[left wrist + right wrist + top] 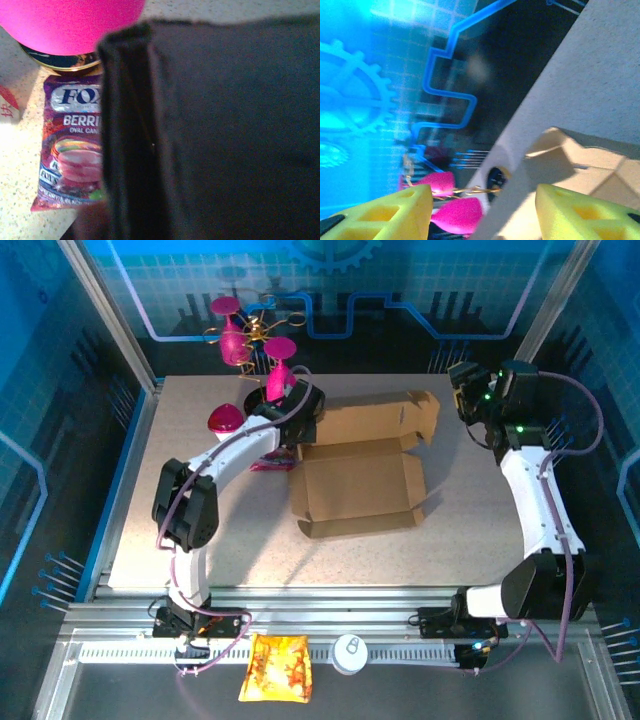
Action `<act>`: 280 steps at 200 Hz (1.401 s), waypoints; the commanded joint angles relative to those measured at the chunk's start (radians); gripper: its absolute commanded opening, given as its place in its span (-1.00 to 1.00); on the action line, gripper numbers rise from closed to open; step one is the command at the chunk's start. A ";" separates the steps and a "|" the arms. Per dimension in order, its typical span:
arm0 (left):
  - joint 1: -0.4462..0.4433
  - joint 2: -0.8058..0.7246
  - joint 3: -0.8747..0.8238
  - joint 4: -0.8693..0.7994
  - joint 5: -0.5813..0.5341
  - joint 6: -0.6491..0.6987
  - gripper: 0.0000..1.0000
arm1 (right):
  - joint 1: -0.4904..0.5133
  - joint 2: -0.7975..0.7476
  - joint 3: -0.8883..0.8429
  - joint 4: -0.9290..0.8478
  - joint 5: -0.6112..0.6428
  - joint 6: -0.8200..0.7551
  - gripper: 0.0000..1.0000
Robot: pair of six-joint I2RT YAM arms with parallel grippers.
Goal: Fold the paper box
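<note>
Blue walls [400,280] surround the bench [420,550], where the paper box [355,490] lies open at centre; left fingers [298,408], grip not clear, are at its rear flap, probably to fold it, while right fingers [395,215] hover spread.

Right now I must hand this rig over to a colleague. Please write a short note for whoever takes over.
Left gripper: at the back left corner of the paper box; open or shut, I cannot tell.
Right gripper: fingers open, holding nothing, off to the box's right.
Box: lies opened out mid-table, with a candy packet by its left edge.
Done: no finished fold visible.
Left: raise the walls, close the lid.
</note>
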 commanded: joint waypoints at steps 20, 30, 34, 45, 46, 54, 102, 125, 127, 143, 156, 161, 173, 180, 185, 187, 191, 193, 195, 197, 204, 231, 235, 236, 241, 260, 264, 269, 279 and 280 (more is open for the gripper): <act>-0.002 -0.054 0.065 -0.180 0.151 -0.046 -1.00 | 0.068 0.122 0.185 -0.356 -0.007 -0.214 0.11; -0.001 -0.057 0.073 -0.191 0.156 -0.047 -1.00 | 0.085 0.155 0.227 -0.387 -0.002 -0.231 0.13; -0.002 -0.058 0.076 -0.193 0.158 -0.047 -1.00 | 0.089 0.168 0.235 -0.390 -0.004 -0.235 0.14; -0.002 -0.058 0.088 -0.205 0.164 -0.047 -1.00 | 0.090 0.201 0.255 -0.399 -0.005 -0.251 0.16; -0.002 -0.058 0.090 -0.206 0.164 -0.047 -1.00 | 0.090 0.202 0.255 -0.400 -0.005 -0.253 0.16; -0.001 -0.057 0.100 -0.213 0.172 -0.046 -1.00 | 0.092 0.225 0.264 -0.403 -0.008 -0.274 0.18; -0.009 -0.043 0.146 -0.251 0.195 -0.046 -1.00 | 0.124 0.265 0.296 -0.450 -0.044 -0.290 0.26; -0.016 -0.036 0.159 -0.254 0.194 -0.043 -1.00 | 0.126 0.262 0.249 -0.405 -0.067 -0.261 0.21; -0.016 -0.036 0.159 -0.255 0.194 -0.042 -1.00 | 0.126 0.264 0.250 -0.405 -0.069 -0.261 0.21; -0.021 -0.031 0.169 -0.262 0.191 -0.035 -1.00 | 0.128 0.276 0.259 -0.402 -0.080 -0.261 0.19; -0.022 -0.027 0.176 -0.270 0.189 -0.029 -1.00 | 0.129 0.276 0.270 -0.395 -0.092 -0.259 0.18; -0.022 -0.025 0.179 -0.273 0.187 -0.030 -1.00 | 0.129 0.275 0.278 -0.397 -0.099 -0.258 0.20; -0.021 -0.023 0.184 -0.277 0.182 -0.030 -1.00 | 0.130 0.277 0.308 -0.436 -0.102 -0.261 0.26; -0.022 -0.021 0.189 -0.278 0.179 -0.031 -1.00 | 0.129 0.276 0.324 -0.469 -0.098 -0.265 0.30; -0.021 -0.020 0.192 -0.279 0.178 -0.031 -1.00 | 0.129 0.271 0.334 -0.495 -0.094 -0.267 0.33; -0.021 -0.020 0.194 -0.280 0.176 -0.031 -1.00 | 0.129 0.267 0.337 -0.504 -0.090 -0.268 0.33; -0.022 -0.019 0.196 -0.281 0.175 -0.032 -1.00 | 0.129 0.258 0.341 -0.522 -0.081 -0.271 0.34; -0.022 -0.019 0.198 -0.282 0.172 -0.032 -1.00 | 0.129 0.254 0.341 -0.529 -0.076 -0.272 0.34; -0.021 -0.018 0.199 -0.283 0.171 -0.031 -1.00 | 0.129 0.248 0.340 -0.536 -0.071 -0.273 0.35; -0.021 -0.017 0.200 -0.282 0.170 -0.032 -1.00 | 0.129 0.241 0.338 -0.542 -0.065 -0.273 0.36; -0.022 -0.016 0.205 -0.283 0.164 -0.032 -1.00 | 0.127 0.218 0.330 -0.560 -0.046 -0.275 0.38; -0.021 -0.013 0.210 -0.277 0.164 -0.031 -1.00 | 0.113 0.125 0.272 -0.547 -0.010 -0.272 0.43; -0.023 -0.013 0.210 -0.277 0.163 -0.030 -1.00 | 0.113 0.116 0.269 -0.541 -0.007 -0.268 0.43; -0.023 -0.013 0.211 -0.277 0.163 -0.029 -1.00 | 0.111 0.115 0.268 -0.541 -0.006 -0.268 0.43; -0.023 -0.012 0.211 -0.278 0.163 -0.028 -1.00 | 0.111 0.109 0.269 -0.535 -0.003 -0.266 0.44; -0.024 -0.010 0.211 -0.284 0.157 -0.029 -1.00 | 0.116 0.123 0.311 -0.535 0.002 -0.257 0.40; -0.025 -0.009 0.211 -0.286 0.156 -0.029 -1.00 | 0.119 0.129 0.323 -0.538 0.007 -0.255 0.39; -0.025 -0.010 0.211 -0.286 0.154 -0.029 -1.00 | 0.122 0.137 0.336 -0.539 0.012 -0.254 0.39; -0.026 -0.011 0.212 -0.287 0.152 -0.031 -1.00 | 0.128 0.158 0.360 -0.540 0.019 -0.250 0.36; -0.026 -0.011 0.212 -0.287 0.151 -0.031 -1.00 | 0.129 0.160 0.362 -0.540 0.019 -0.250 0.35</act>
